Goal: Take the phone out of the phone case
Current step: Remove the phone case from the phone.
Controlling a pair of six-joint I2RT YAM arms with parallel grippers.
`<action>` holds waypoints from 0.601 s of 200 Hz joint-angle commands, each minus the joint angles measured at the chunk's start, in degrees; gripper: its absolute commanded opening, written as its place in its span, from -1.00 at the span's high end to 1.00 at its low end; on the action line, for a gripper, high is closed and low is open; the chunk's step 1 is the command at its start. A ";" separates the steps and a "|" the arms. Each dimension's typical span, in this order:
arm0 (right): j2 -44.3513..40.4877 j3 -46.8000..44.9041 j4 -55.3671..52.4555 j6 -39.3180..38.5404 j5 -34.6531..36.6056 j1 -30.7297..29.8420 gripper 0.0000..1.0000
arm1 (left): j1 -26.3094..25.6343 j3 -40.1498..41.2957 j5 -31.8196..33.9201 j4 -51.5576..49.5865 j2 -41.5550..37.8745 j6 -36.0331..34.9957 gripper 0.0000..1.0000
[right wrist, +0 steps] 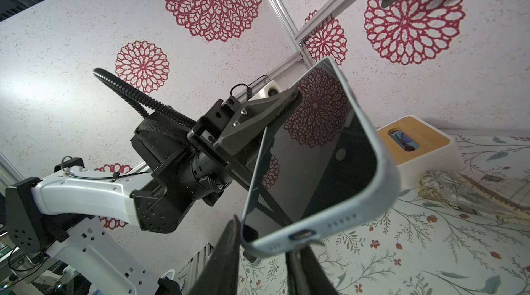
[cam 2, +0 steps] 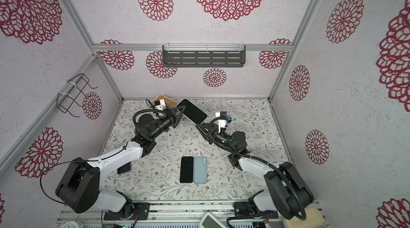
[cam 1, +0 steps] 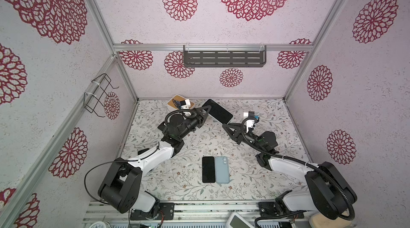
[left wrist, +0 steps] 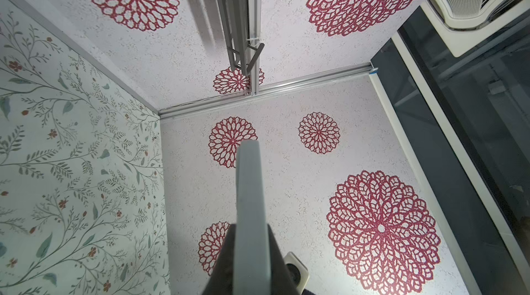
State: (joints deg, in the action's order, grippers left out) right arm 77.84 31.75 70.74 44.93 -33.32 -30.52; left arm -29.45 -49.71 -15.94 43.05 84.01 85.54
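Note:
A phone (cam 1: 219,111) with a dark screen sits in a light blue phone case (right wrist: 338,220) and is held tilted above the back of the table. My left gripper (cam 1: 205,110) is shut on one long edge of it. In the left wrist view the case's edge (left wrist: 249,187) runs straight out between the two dark fingers (left wrist: 222,259). My right gripper (right wrist: 262,236) is at the bottom corner beside the charging port. One finger (right wrist: 226,256) is by the corner's side and the other by the bottom edge, and they are closing but do not yet pinch the case corner.
A black phone (cam 1: 208,169) and a light blue phone-shaped piece with camera rings (cam 1: 222,169) lie side by side on the floral table. A white box with a wooden lid (cam 1: 175,101) stands at the back left. Another dark phone (cam 2: 124,167) lies under the left arm.

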 commanded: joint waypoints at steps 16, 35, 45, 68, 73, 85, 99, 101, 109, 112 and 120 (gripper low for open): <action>0.32 2.81 4.89 0.42 -1.08 0.46 0.67 | -0.65 -0.16 -0.51 3.82 -1.07 -0.70 1.00; 0.81 3.06 4.89 -0.12 -1.13 0.55 0.78 | -0.85 -0.74 -0.93 2.66 -1.04 -1.28 1.00; 0.91 3.14 4.55 -0.77 -1.30 0.62 0.82 | -0.96 -1.08 -1.11 1.64 -1.30 -1.83 1.00; 0.48 3.58 1.61 -3.49 -1.31 1.05 0.92 | -1.15 -1.35 -1.63 -0.61 -2.24 -3.77 1.00; 0.47 3.75 1.04 -3.78 -1.29 1.28 0.94 | -1.22 -1.35 -1.70 -0.93 -2.39 -4.02 1.00; 0.71 3.94 1.33 -3.56 -1.46 1.84 0.97 | -1.22 -1.10 -1.73 -0.84 -2.40 -4.04 1.00; 1.26 4.01 2.25 -3.10 -1.75 2.29 1.00 | -1.22 -0.91 -1.73 -0.21 -2.19 -3.76 1.00; 1.35 4.02 2.24 -3.09 -1.75 2.31 1.00 | -1.22 -0.91 -1.72 -0.13 -2.12 -3.68 1.00; 1.54 4.09 2.29 -3.09 -1.60 2.48 1.00 | -1.26 -0.98 -1.72 0.15 -1.87 -3.51 1.00; 1.52 3.90 2.34 -3.05 -1.51 2.55 1.00 | -1.30 -1.00 -1.77 0.25 -1.83 -3.47 1.00; 1.69 3.85 2.56 -2.96 -1.40 2.62 1.00 | -1.31 -1.17 -1.89 0.45 -1.66 -3.45 1.00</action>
State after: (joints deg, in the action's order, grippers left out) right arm 79.46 32.27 69.30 43.27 -37.26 -29.36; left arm -29.54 -49.78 -14.44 41.93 83.68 83.00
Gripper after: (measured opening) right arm 0.050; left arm 0.129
